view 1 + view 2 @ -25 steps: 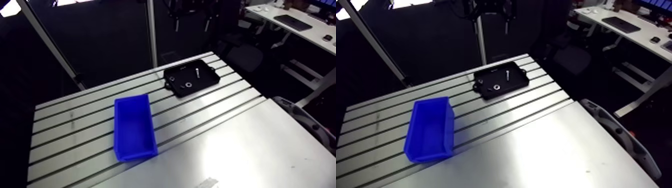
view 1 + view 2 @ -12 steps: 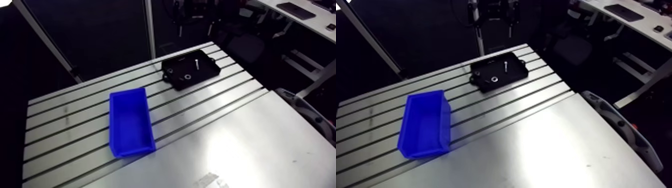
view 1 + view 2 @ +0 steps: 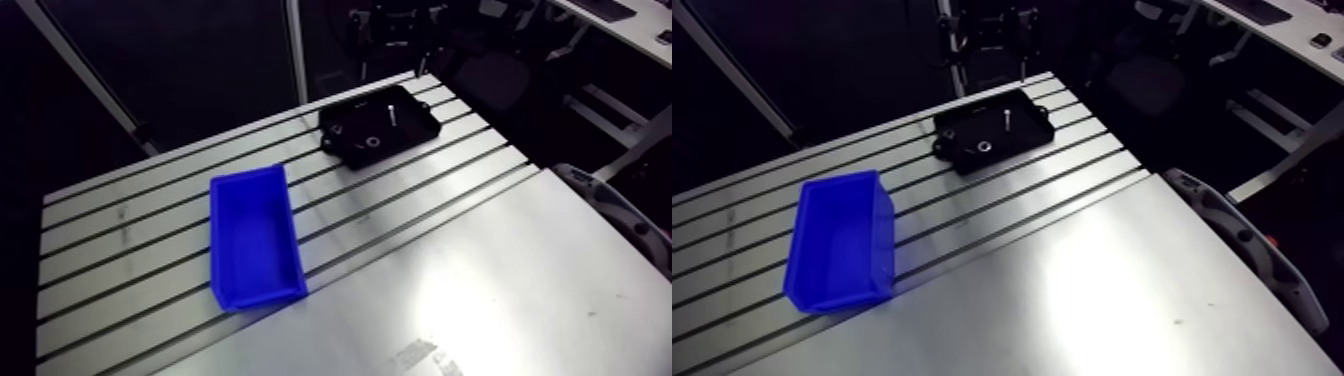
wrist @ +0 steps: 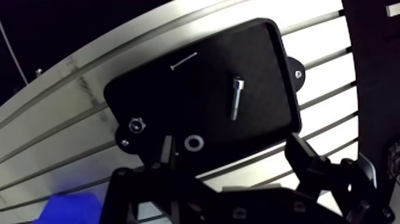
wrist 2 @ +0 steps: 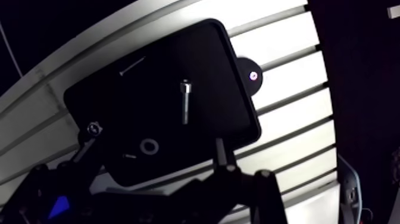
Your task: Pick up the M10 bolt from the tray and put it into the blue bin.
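Closing in on the black tray (image 4: 262, 65) near the far right corner of the slotted table (image 3: 450, 270). Against the earlier arm view, only a camera shift, nothing displaced. Holding the gripper (image 4: 232, 146) spread wide and empty over the tray's near edge. Unmoved and untouched: M10 bolt (image 4: 237, 97) flat near the tray's middle, washer (image 4: 193, 143) by the near edge, probably a nut (image 4: 137, 124) at a corner. Yet to descend, grasp, and carry to the blue bin (image 3: 252, 235).
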`<state>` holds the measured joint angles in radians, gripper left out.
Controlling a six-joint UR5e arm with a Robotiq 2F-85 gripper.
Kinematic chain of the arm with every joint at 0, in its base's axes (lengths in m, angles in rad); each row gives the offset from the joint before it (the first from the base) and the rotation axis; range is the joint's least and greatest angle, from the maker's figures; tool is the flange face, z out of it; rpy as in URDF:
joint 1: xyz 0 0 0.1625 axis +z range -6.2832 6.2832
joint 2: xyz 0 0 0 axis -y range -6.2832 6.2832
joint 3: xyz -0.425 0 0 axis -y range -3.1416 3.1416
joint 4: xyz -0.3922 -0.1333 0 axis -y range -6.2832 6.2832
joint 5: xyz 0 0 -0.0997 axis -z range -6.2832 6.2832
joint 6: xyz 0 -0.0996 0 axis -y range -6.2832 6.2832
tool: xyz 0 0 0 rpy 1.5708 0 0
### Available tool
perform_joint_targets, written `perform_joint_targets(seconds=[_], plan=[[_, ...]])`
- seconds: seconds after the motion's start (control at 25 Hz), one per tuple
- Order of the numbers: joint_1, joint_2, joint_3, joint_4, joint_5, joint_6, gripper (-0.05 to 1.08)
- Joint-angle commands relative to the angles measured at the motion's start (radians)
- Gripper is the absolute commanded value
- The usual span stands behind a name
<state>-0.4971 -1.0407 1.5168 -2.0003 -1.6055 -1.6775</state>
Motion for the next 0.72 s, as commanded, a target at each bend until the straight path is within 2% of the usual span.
perform_joint_targets(seconds=[0.04, 0.32, 0.72], plan=[[-0.006, 0.028, -0.002, -0.001, -0.001, 0.002, 0.01], [-0.012, 0.052, 0.004, -0.016, -0.009, 0.018, 0.01], [-0.017, 0.055, 0.012, -0.041, -0.017, 0.089, 0.01]])
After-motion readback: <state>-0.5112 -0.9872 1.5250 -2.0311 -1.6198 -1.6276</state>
